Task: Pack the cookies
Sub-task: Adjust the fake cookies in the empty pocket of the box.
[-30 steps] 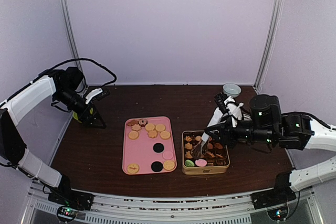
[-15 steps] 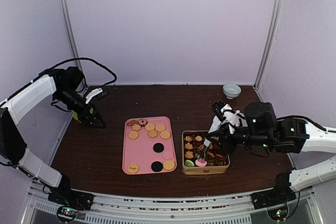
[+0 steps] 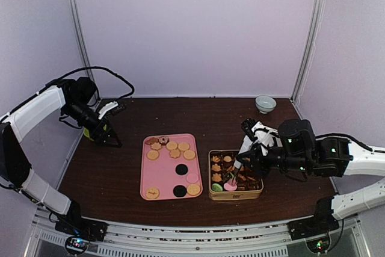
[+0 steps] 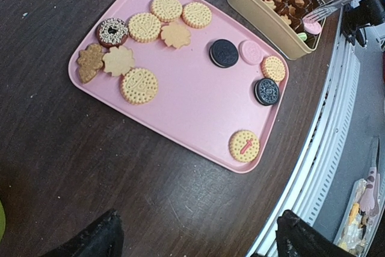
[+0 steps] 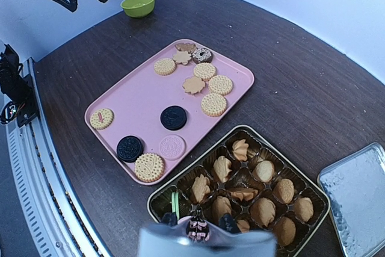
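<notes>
Many cookies (image 4: 139, 85) flat on tray (image 4: 192, 112)

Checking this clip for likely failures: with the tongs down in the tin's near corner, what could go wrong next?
The pink cookie sits at the tongs' tips close to the tin's rim; it might slip out or land on the green cookie. The right claw works low over packed biscuits, so the tongs could knock neighbours askew.
</notes>
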{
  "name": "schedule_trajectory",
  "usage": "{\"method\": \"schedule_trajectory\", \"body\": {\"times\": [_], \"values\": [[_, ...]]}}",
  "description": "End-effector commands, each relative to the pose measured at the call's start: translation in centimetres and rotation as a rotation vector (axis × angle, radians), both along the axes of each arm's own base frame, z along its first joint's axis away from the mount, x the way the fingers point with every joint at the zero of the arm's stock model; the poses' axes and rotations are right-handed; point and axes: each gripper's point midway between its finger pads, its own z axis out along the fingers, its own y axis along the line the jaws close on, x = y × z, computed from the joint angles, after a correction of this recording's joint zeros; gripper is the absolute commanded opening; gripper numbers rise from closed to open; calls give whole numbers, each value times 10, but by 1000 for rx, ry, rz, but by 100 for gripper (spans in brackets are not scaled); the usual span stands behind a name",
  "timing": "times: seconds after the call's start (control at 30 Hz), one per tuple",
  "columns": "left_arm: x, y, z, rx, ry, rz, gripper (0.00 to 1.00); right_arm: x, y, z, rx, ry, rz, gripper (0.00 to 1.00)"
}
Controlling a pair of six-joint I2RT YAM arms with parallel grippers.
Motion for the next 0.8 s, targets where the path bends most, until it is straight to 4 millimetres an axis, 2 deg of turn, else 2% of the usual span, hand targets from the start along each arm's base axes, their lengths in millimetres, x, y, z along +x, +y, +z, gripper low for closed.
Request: {"method": "schedule_trajectory", "body": {"times": [0.0, 0.23, 0.47, 0.53, 0.63, 0.77], "values": [[3, -3, 7, -29, -13, -12, 90, -4, -1, -10, -35, 2, 33, 16], [1, -4, 8, -35, -11, -19, 89, -17, 20, 9, 59, 35, 137, 15], [-1, -4, 7, -38, -11, -25, 89, 9, 4, 17, -17, -59, 30, 14], [-1, -4, 7, -39, -12, -26, 89, 15, 3, 27, -28, -104, 16, 15], [-1, -3, 8, -34, -17, -24, 89, 23, 12, 58, 11, -175, 18, 18], [2, 0, 8, -15, -31, -10, 91, 35, 38, 94, 70, -254, 44, 23]]}}
